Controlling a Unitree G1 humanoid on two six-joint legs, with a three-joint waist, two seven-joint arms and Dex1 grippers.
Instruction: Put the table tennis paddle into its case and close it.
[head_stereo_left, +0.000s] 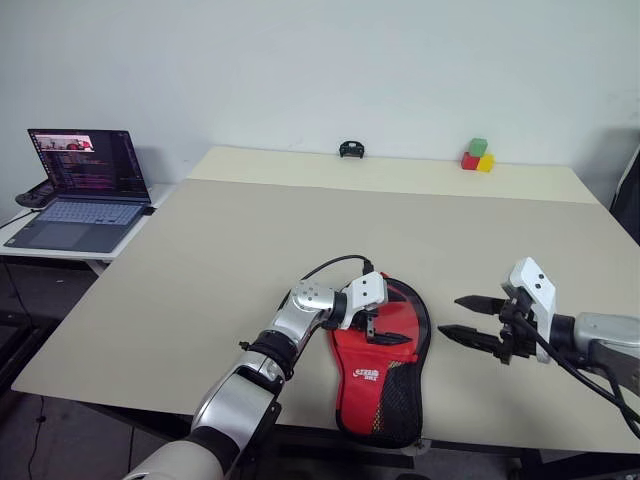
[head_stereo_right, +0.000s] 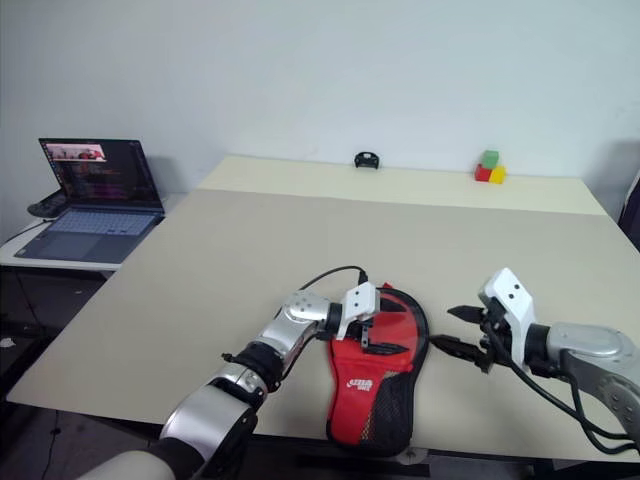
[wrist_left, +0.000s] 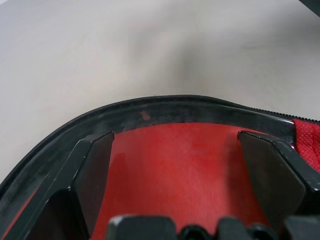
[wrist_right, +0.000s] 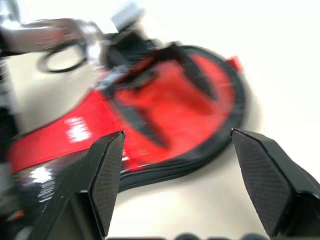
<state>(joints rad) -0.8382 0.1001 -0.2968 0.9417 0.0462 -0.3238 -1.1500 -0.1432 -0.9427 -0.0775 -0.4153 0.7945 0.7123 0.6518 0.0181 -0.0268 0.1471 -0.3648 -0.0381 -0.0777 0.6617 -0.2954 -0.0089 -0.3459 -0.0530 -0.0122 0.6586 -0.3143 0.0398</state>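
The case (head_stereo_left: 370, 385) lies flat at the table's front edge, red with a white logo and black mesh, its round end pointing away from me. Inside its black zipper rim (wrist_left: 150, 107) shows a smooth red face (wrist_left: 180, 165) that looks like the table tennis paddle; its handle is hidden. My left gripper (head_stereo_left: 385, 330) hovers open just over that round red end, one finger to each side of the face (wrist_left: 175, 145). My right gripper (head_stereo_left: 450, 316) is open above the bare table a short way right of the case, pointing at it (wrist_right: 177, 134), with nothing between its fingers.
An open laptop (head_stereo_left: 85, 190) sits on a low side table at the left. Red, green and yellow blocks (head_stereo_left: 478, 157) and a small black object (head_stereo_left: 351, 149) stand at the far edge of the table (head_stereo_left: 250, 250). The case's narrow end reaches the front edge.
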